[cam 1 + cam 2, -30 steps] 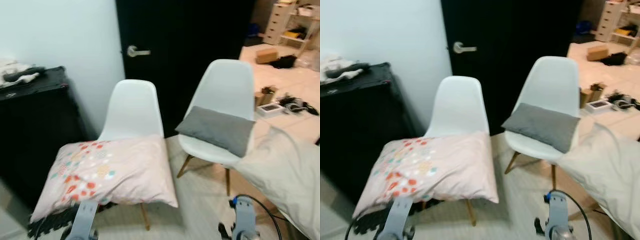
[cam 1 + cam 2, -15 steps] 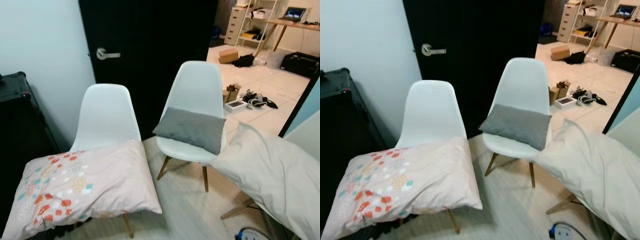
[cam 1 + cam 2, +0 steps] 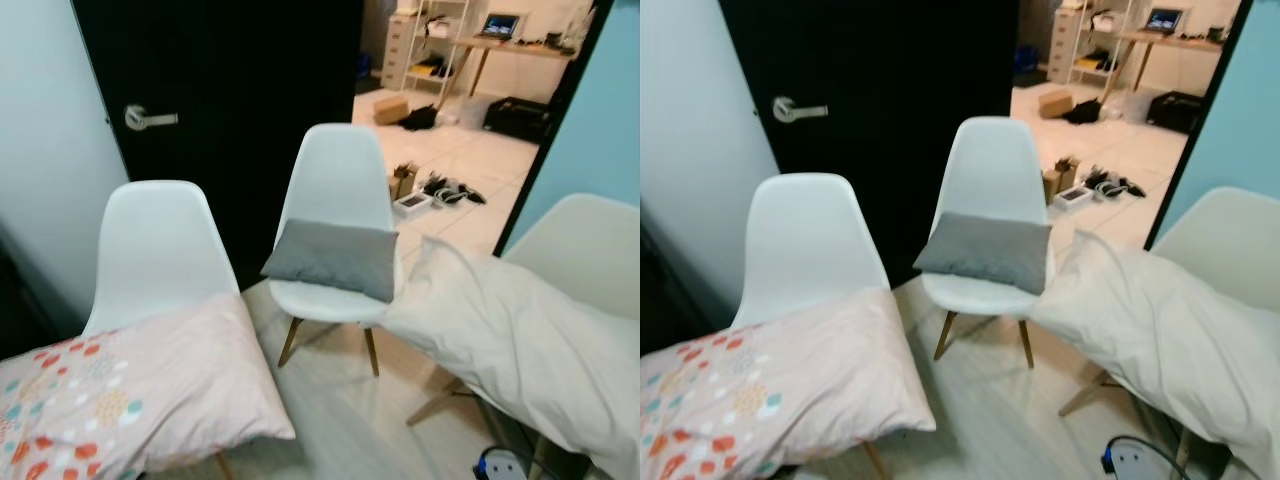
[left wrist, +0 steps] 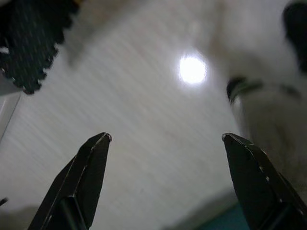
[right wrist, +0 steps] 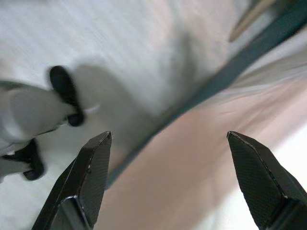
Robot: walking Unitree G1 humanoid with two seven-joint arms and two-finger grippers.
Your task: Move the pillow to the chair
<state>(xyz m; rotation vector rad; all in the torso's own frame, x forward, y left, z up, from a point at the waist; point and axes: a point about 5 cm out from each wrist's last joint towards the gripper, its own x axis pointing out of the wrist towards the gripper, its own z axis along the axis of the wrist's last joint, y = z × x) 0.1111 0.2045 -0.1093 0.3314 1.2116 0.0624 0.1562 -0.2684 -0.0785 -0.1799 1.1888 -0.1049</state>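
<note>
Here, three white chairs (image 3: 337,190) stand on pale wood floor (image 3: 330,420).

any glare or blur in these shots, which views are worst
Left wrist view: a bright glare spot on the floor, everything beyond the fingers smeared. Right wrist view: heavy motion blur past the fingers. Eye views: mildly soft, gray pillow readable.

Gray pillow (image 3: 987,250) on middle chair (image 3: 988,180)
</note>
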